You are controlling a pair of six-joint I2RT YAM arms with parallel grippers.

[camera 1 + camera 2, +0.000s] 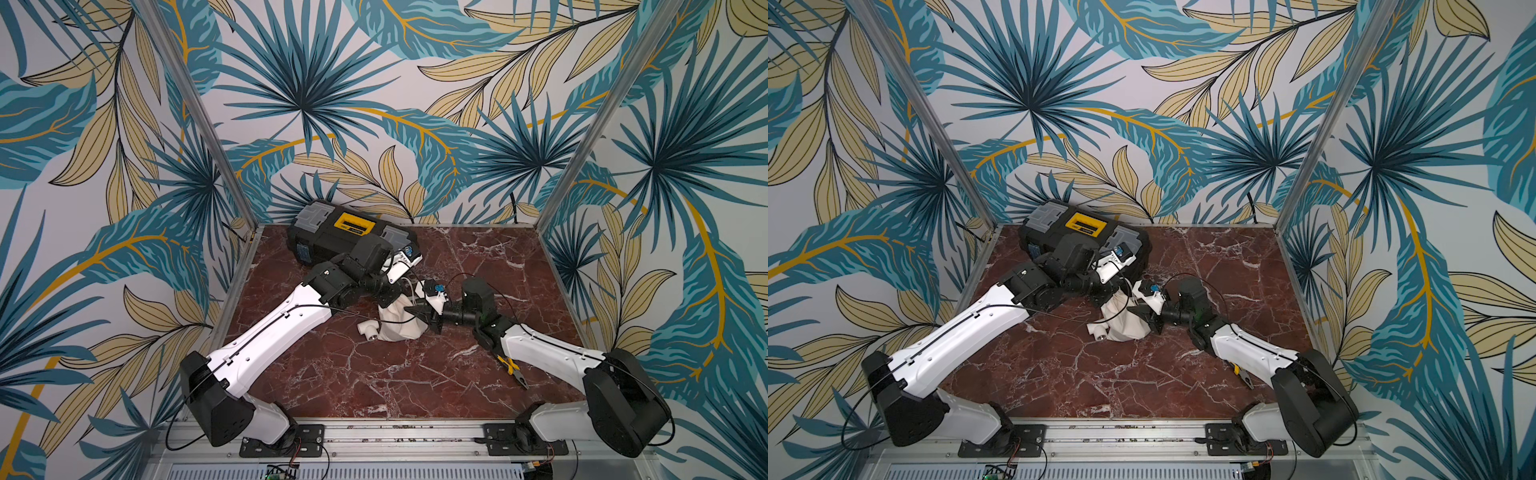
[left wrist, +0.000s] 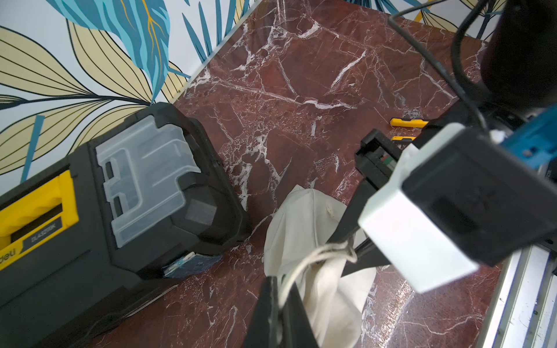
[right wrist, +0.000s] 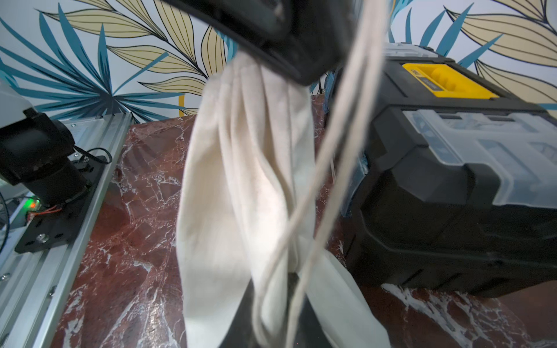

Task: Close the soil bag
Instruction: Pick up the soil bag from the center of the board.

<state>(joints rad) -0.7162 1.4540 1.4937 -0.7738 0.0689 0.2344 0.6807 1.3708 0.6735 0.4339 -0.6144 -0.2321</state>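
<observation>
Soft matt cream cloth soil bag (image 1: 399,330), glossy veined marble-look tabletop (image 1: 374,374), toolbox (image 1: 324,239) — matt black and translucent plastic

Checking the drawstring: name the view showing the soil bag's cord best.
Right wrist view: the cord runs long and close across the soil bag. The left wrist view shows a short knotted stretch; in both top views it is only a faint line.

Left arm (image 1: 276,328) and right arm (image 1: 544,347): glossy white link shells, matte black joint housings (image 1: 212,395). A thin black cable (image 1: 257,338) runs clipped along each white shell. Black base plates (image 1: 309,434) carry screws. White wrist camera blocks (image 2: 401,247) bear blue connectors (image 2: 530,144). Right gripper (image 1: 411,311): black tapered jaws.
</observation>
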